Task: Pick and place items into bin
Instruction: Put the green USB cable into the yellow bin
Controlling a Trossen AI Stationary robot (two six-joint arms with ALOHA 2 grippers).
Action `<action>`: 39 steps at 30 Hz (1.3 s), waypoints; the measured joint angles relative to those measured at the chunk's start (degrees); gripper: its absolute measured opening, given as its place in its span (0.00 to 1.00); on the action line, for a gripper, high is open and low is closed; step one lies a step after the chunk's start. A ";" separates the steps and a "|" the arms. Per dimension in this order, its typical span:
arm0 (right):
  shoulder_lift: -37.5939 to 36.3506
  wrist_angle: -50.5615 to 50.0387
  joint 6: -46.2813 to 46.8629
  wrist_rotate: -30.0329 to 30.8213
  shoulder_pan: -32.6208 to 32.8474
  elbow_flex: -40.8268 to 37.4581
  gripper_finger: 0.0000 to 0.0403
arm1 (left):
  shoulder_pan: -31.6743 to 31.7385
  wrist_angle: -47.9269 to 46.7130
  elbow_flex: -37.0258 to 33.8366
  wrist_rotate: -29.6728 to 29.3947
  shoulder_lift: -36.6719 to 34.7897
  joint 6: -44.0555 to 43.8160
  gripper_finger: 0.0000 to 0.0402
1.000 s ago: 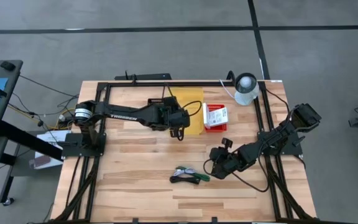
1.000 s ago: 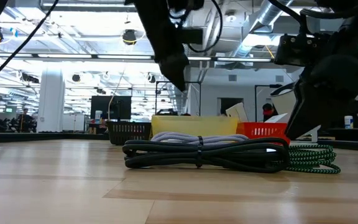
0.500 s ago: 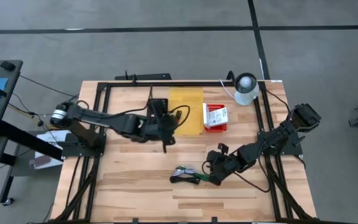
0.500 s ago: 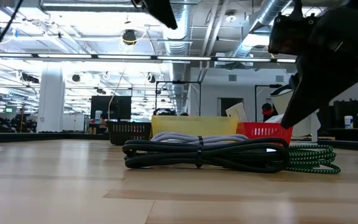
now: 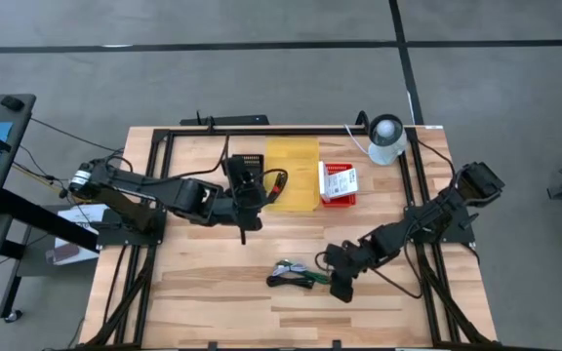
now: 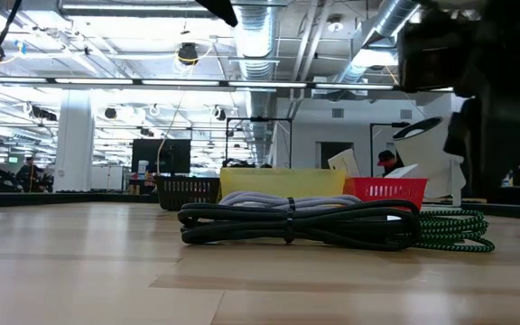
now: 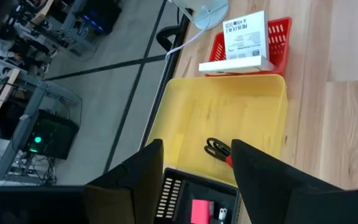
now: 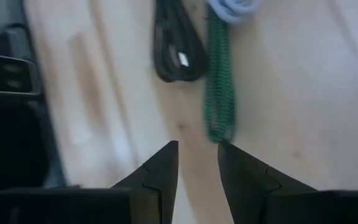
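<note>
Now | black cable coil (image 5: 286,278) and green cord (image 5: 316,278) bundled on table | both jaws parted, empty

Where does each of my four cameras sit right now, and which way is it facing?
High: overhead, straight down on the table, both arms, yellow bin.
Low: table height, level across the cable bundle into the room; arm parts hang above.
Left wrist: behind the left claw, open, facing the yellow bin.
Right wrist: behind the right claw, open, facing the green cable.
Shared: high and low both show the cable bundle.
</note>
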 joint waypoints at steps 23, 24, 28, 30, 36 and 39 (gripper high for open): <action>1.07 -2.07 -1.61 0.57 -3.44 0.04 0.50 | -0.02 -4.10 0.00 1.16 0.00 -2.68 0.45; 1.63 -2.09 -2.01 0.60 -3.20 0.04 0.51 | -0.02 -4.12 0.00 1.18 0.00 -2.82 0.45; 4.65 -1.10 -2.99 0.54 -2.60 0.04 0.52 | -0.02 -4.10 0.00 1.36 0.00 -3.19 0.45; 5.88 -0.04 -3.11 0.55 -2.49 0.11 0.53 | -0.02 -4.09 0.00 1.37 0.00 -3.26 0.45; 6.84 2.35 -4.12 0.49 -2.51 0.18 0.53 | -0.02 -4.01 0.00 2.29 0.00 -3.28 0.45; 6.84 2.54 -4.50 0.58 -2.51 0.18 0.52 | -0.02 -3.95 0.00 2.72 0.00 -3.28 0.45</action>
